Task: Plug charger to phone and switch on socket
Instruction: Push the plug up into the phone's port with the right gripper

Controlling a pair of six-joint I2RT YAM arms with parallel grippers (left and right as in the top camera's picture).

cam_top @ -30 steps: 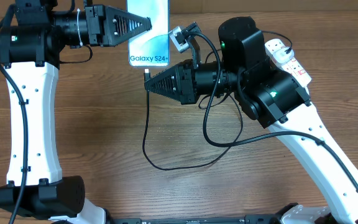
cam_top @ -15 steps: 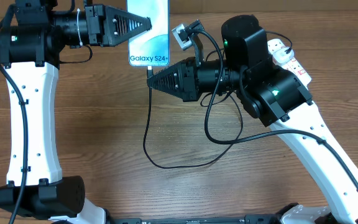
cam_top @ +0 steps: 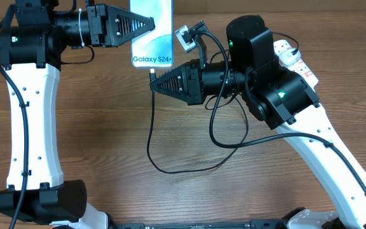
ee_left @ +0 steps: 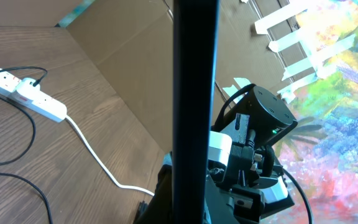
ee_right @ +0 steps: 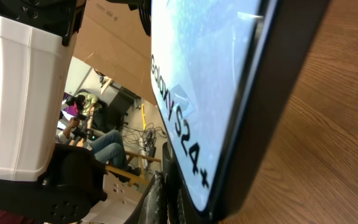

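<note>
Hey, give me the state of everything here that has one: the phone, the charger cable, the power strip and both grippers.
left gripper: shut on the slim blue-screened phone.
right gripper: shut on the thin black charger cable near its tip.
blue-screened phone: screen lit.
black charger cable: tip at the phone's short edge; plugged in or not, cannot tell.
white power strip: black lead runs into it; switch position unreadable.

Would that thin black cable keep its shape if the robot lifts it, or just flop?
Probably flop: the long thin black charger cable lies in loose curves on the wooden table below the right pincer. Being so thin, it likely weighs little. The trailing length would probably drag and swing.
</note>
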